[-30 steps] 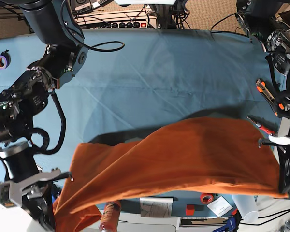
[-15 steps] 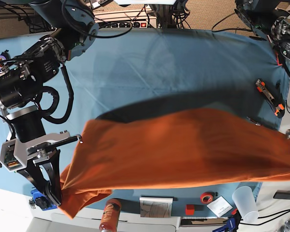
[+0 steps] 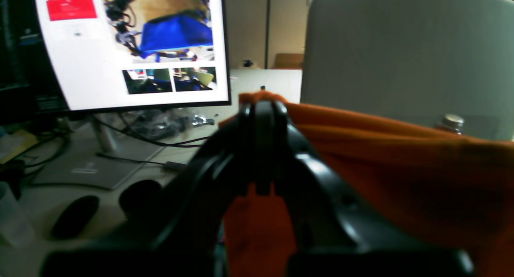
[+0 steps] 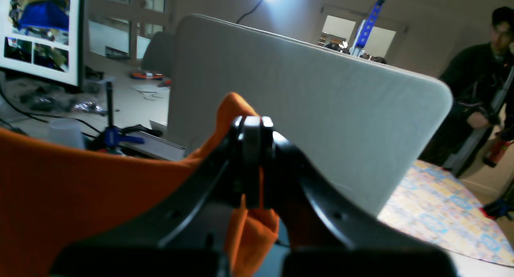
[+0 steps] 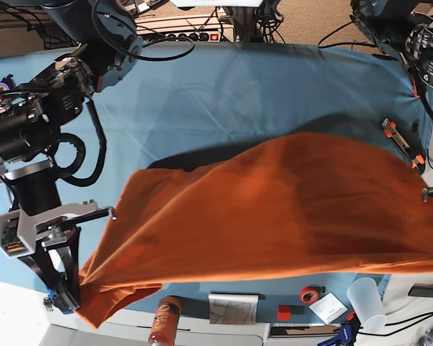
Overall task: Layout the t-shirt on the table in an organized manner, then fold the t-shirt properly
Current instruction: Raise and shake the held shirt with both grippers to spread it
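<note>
Fingers point(image 3: 261, 120) of the left gripper point(image 3: 261, 148) clamped tight on the t-shirt point(image 3: 401, 164) hem. Right wrist: right gripper point(image 4: 252, 164) likewise pinched on cloth. Base: shirt, since a second ago, billowed farther over the table point(image 5: 238, 94), stretched flatter; layout progressing.

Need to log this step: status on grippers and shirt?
Both grippers, left and right, shut on t-shirt. Shirt held stretched above table, not laid flat. Nothing blocking.
</note>
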`<state>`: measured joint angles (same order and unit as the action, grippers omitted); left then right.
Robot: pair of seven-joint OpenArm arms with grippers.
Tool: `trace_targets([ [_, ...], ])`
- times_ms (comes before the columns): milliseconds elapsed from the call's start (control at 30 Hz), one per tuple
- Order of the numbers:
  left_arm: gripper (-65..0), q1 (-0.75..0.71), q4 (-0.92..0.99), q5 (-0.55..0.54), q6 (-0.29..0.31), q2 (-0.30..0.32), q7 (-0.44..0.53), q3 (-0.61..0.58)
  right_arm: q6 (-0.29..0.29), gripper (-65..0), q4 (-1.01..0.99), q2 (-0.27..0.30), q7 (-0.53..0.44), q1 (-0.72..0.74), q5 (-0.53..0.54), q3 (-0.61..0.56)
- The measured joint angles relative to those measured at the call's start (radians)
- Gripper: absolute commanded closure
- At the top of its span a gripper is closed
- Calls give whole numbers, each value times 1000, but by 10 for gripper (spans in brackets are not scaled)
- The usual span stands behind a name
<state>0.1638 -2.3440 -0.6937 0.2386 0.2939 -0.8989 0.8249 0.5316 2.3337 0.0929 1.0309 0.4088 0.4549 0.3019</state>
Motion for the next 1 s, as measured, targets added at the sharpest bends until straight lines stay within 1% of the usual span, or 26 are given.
trace_targets([
  [100,0,1,0,-4,-6,0,21,0,0,0,-3,4,-2,56,-2,0],
  [200,0,3,0,-4,-10,0,71,0,0,0,1,4,-19,111,3,0],
  [433,0,87,0,0,-10,0,85,0,-4,0,2,1,-30,204,40,0],
  [500,0,113,0,13,-10,-3,85,1,-1,0,3,-4,-34,231,40,0],
  [633,0,164,0,8,-10,-40,85,1,-3,0,3,-7,-38,291,44,0],
  [833,0,202,0,0,-9,-42,79,1,-5,0,-18,-7,-36,333,52,-1],
  [933,0,202,0,0,-9,-42,58,1,-7,0,-24,-7,8,330,103,-1],
  [1000,0,202,0,-9,-9,-42,38,1,-7,0,-21,-7,13,330,134,-1],
])
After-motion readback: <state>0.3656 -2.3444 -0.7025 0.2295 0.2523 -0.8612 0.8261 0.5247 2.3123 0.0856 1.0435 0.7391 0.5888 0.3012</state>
